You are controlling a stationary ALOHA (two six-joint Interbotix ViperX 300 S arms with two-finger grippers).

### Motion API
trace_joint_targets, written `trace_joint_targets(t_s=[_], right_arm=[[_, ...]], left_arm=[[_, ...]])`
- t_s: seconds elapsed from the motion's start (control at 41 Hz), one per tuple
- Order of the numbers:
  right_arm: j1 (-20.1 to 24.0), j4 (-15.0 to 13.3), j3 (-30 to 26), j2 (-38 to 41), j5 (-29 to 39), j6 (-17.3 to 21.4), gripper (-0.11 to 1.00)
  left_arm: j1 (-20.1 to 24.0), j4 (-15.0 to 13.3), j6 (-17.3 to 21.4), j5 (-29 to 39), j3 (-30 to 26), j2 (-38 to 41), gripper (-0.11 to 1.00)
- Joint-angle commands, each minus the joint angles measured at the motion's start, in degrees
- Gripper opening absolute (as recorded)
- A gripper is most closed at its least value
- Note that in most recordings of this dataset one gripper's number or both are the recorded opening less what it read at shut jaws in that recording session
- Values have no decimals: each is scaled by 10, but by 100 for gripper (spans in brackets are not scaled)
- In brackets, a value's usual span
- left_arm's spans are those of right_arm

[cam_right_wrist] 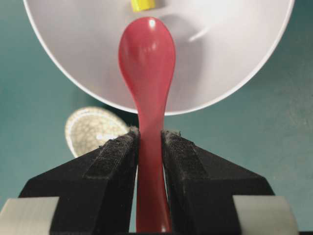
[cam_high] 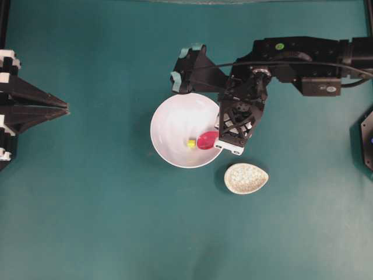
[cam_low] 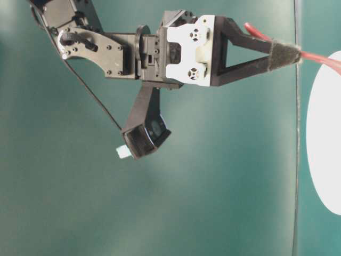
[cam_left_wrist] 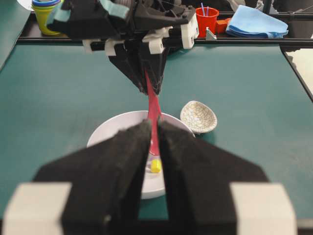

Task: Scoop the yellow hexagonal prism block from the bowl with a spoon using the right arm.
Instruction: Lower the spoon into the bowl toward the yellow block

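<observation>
The right gripper point(cam_right_wrist: 150, 142) is clamped on the handle of the red spoon point(cam_right_wrist: 146, 58), its padded fingers point(cam_right_wrist: 115, 159) pressing both sides of the handle. The scoop hangs over the inside of the white bowl point(cam_high: 169, 119), near its right rim in the overhead view. The yellow block point(cam_high: 191, 143) lies in the bowl just beside the scoop's tip; I cannot tell whether they touch. A speckled spoon rest point(cam_high: 246, 178) sits on the green table point(cam_high: 87, 221) just beside the bowl. The left gripper point(cam_left_wrist: 154, 142) hangs well apart at the left edge, its fingers close together with a narrow gap, holding nothing
</observation>
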Motion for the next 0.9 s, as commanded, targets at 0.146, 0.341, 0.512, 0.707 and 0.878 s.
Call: trace_joint_targets(t_s=[0.146,0.341,0.512,0.707,0.878], right_arm=[[1,4,-32,3,18,0,24],[1,4,-40,14,21,-1,24],[1,4,-40,20,18,-2,24],[1,4,-40,27,3,-8,24],[2,4,-40,35,-16,-14,24]], left_arm=[[0,2,1,-7,-14,5,14],[0,2,0,-8,-14,5,14],[0,2,0,-8,-15,4,14],[0,2,0,-8,-15,4,14],[0,2,0,-8,-15,4,14]])
